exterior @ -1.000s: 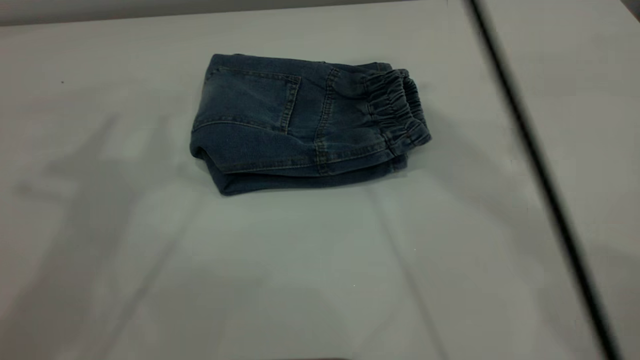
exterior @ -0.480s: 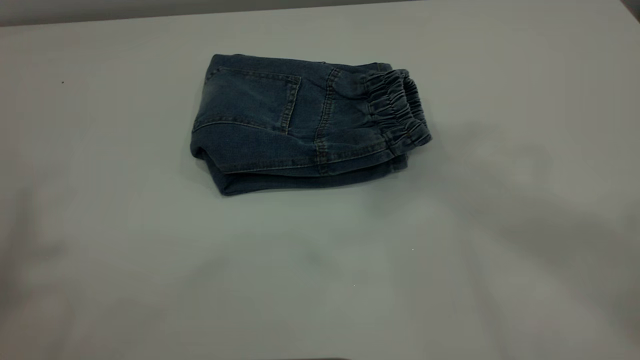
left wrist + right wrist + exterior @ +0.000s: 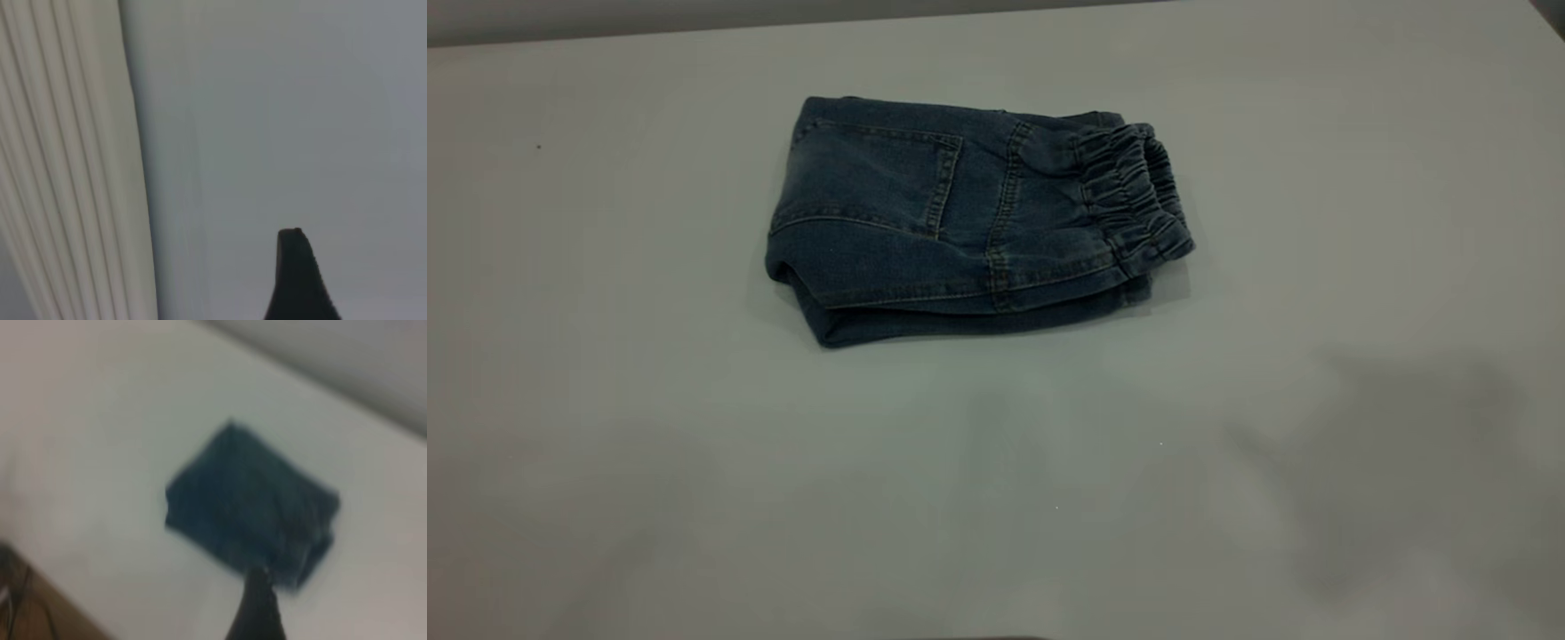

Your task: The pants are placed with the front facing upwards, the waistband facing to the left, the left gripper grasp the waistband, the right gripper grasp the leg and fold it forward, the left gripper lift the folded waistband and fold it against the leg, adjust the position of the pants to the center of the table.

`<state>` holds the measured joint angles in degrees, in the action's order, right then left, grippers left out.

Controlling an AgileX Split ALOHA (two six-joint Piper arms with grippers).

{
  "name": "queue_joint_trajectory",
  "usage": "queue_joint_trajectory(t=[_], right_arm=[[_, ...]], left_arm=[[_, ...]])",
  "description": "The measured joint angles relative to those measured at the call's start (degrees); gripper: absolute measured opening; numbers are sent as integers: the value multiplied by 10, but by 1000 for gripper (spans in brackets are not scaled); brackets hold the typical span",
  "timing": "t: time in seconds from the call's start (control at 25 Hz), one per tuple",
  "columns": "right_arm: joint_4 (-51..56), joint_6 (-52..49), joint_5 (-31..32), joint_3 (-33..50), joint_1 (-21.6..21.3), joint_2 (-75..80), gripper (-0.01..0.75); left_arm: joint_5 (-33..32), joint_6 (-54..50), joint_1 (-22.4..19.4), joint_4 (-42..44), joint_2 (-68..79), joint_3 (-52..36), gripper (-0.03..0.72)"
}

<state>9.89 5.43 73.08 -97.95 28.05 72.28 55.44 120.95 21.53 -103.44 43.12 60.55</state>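
Note:
The pants lie folded into a compact blue denim bundle on the white table, back of centre, rear pocket up. The gathered waistband is at the bundle's right end, resting on top. A folded leg layer shows along the near edge beneath it. Neither gripper appears in the exterior view. In the right wrist view the pants lie well away from my right gripper, of which only a dark tip shows. In the left wrist view only a dark tip of my left gripper shows, over a plain grey surface.
A pale ribbed surface fills one side of the left wrist view. A brown area with cables lies beyond the table edge in the right wrist view. Soft shadows fall on the table's near right.
A thin dark line that crossed the right of the exterior view one second ago is gone. The shadows on the table have drifted toward the near right. The pants have not moved.

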Motion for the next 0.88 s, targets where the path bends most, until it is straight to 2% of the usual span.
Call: queue_joint_trajectory(t=[0.28,0.48,0.68,0.88], right_arm=[[-2,15,-2,291,0,-168,500],[-2,17,-5,435,0,-275,500],[-7,17,-8,560,0,-379,500],[-11,17,-46,641,0,-467,500]], left_arm=[[-1,0,0,0,1,-30,412],[-25,0,0,0,2,-82,412],[-86,-10,0,0,3,-142,407],[-192,-68,0,0,3,-216,398]])
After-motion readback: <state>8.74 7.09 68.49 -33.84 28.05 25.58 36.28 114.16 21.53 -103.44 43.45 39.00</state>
